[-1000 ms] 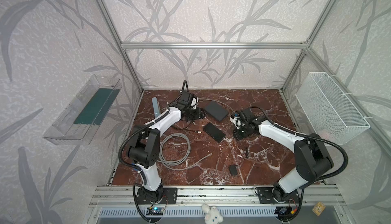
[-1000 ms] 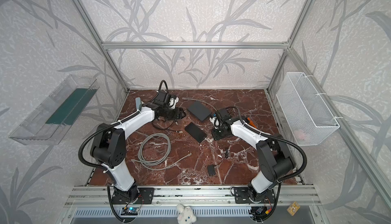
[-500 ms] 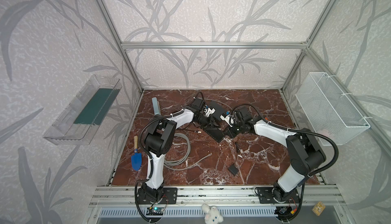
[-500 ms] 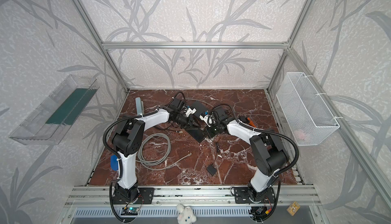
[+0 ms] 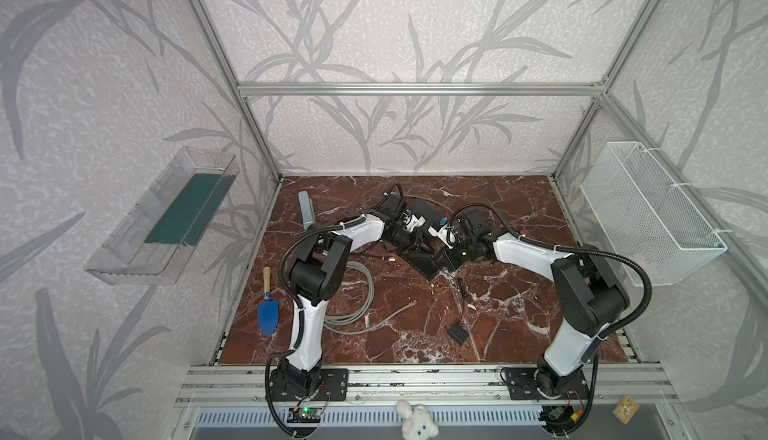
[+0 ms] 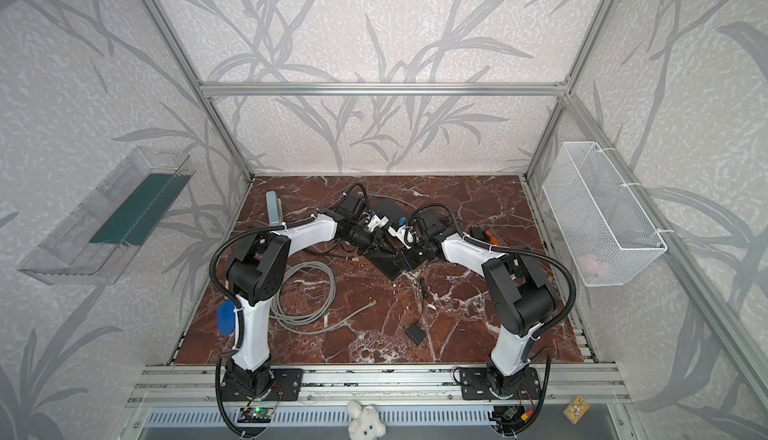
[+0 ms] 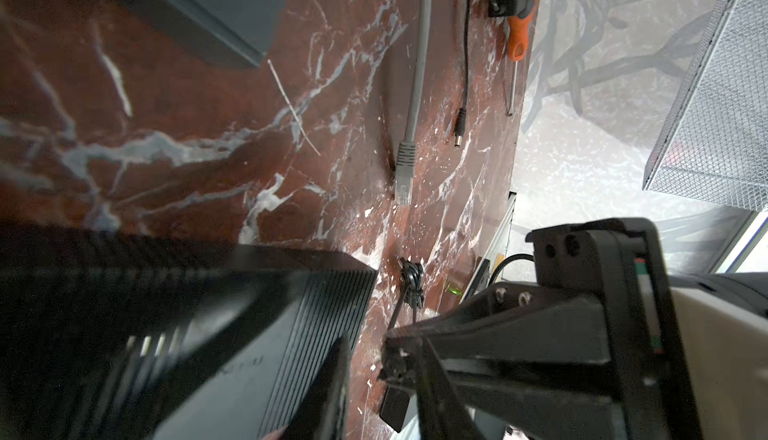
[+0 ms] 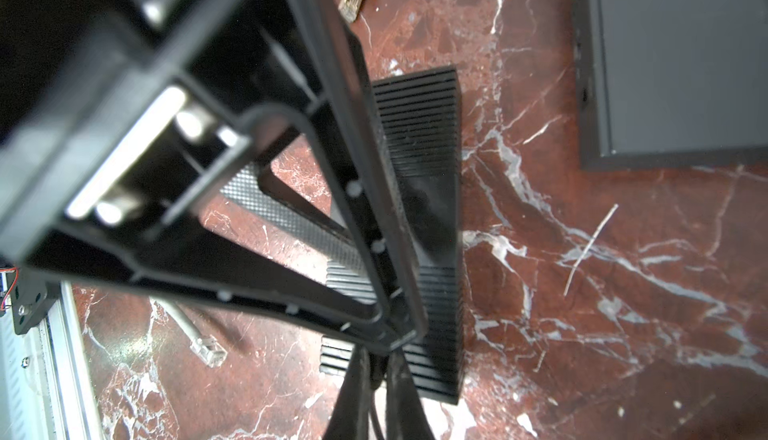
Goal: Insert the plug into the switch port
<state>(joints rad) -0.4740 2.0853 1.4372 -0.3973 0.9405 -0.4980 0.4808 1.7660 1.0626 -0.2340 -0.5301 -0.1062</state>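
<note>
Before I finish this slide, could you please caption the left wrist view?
Grey network plug lies on the marble table, apart from the black ribbed switch, an orange-handled screwdriver at the edge.

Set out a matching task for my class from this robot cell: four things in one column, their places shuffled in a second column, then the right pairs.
Things
1. blue trowel
2. white wire basket
3. grey cable
4. white plush toy

Places
A. hanging on the right wall
B. coiled on the marble floor, beside the left arm
C. in front of the front rail, outside the cell
D. lying at the marble floor's left edge

Pairs: 1-D, 2-A, 3-B, 4-C
</note>
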